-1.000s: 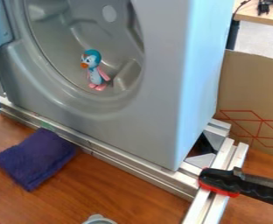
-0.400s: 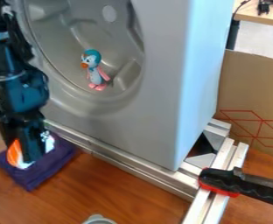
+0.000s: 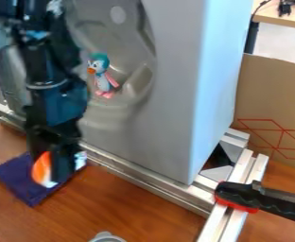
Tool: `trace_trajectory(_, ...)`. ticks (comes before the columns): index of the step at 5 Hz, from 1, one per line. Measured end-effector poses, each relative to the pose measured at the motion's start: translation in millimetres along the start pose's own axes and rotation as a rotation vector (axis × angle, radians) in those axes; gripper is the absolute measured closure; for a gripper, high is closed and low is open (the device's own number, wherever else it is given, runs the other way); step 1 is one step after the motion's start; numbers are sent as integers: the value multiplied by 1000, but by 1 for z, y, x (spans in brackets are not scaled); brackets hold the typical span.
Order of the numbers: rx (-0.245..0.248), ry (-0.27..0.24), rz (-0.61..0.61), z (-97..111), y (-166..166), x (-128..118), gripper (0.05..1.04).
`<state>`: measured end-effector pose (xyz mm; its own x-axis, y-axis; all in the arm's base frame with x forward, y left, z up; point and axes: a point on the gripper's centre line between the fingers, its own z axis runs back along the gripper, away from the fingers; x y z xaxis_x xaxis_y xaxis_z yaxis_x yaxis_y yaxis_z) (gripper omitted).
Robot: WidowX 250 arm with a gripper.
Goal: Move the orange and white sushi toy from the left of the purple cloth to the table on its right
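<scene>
A small orange and white object [image 3: 41, 166] is held in the pincer [image 3: 56, 168], at the left of the scene, over the dark purple cloth [image 3: 16, 175] that lies on the wooden tabletop [image 3: 131, 201]; its left part shows a rounded, bright orange patch with a curved outline, bordered by white along the lower edge; a smaller whitish part with darker marks shows to the right of the pincer; its middle is hidden behind the dark pincer, so its full shape cannot be told; the orange patch stands taller than wide, leaning slightly; whether its underside touches the cloth cannot be told.
</scene>
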<state>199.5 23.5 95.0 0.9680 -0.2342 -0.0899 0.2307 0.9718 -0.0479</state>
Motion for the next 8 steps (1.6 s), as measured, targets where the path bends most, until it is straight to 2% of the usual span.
trace_trajectory(1, 86, 26, -9, 1, -3, 1, 469)
trace_trajectory(2, 115, 38, -90, -16, 6, 3, 469)
trace_trajectory(3, 100, 19, -153, -34, 27, 0, 468)
trace_trajectory(4, 89, 5, -157, -48, 27, 1, 469)
trace_trajectory(5, 37, -24, -140, -62, 33, 5, 469)
trace_trajectory(6, 6, -32, -123, -76, 34, 14, 469)
trace_trajectory(8, 69, -89, 68, -90, 49, 30, 469)
